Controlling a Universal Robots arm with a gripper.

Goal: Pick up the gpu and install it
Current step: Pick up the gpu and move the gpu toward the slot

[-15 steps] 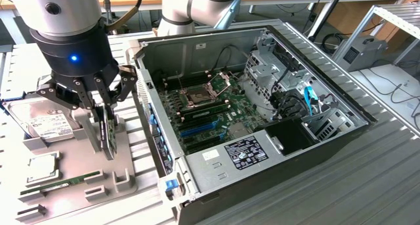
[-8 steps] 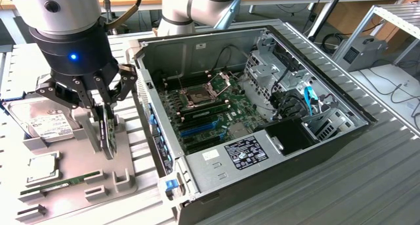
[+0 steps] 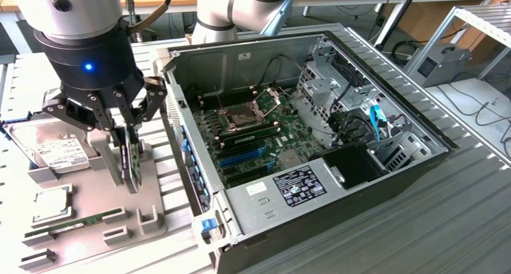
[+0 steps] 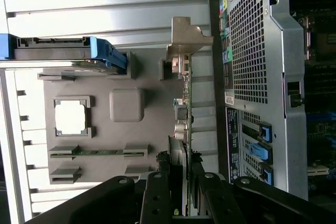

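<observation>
Hand (image 4: pixel 180 181) closed on the gpu (image 4: pixel 184 100), one finger against each face. Card hangs on edge above the grey holder (image 3: pixel 148 226), lower edge clear of its slot. Holder carries a hard drive (image 3: pixel 54 151) at 9 o'clock of the card and a memory stick (image 3: pixel 76 221) at 7; open computer case (image 3: pixel 319 136) at 3.

Pale silver-grey arm (image 3: pixel 239 8) tubes with rounded joints show at twelve o'clock in the exterior view. At ten o'clock, the wrist (image 3: pixel 84 46) is a black cylinder bearing a small blue light (image 3: pixel 88 66). The black tool (image 3: pixel 126 136) has hinged link fingers (image 4: pixel 157 195) with silver pins.
</observation>
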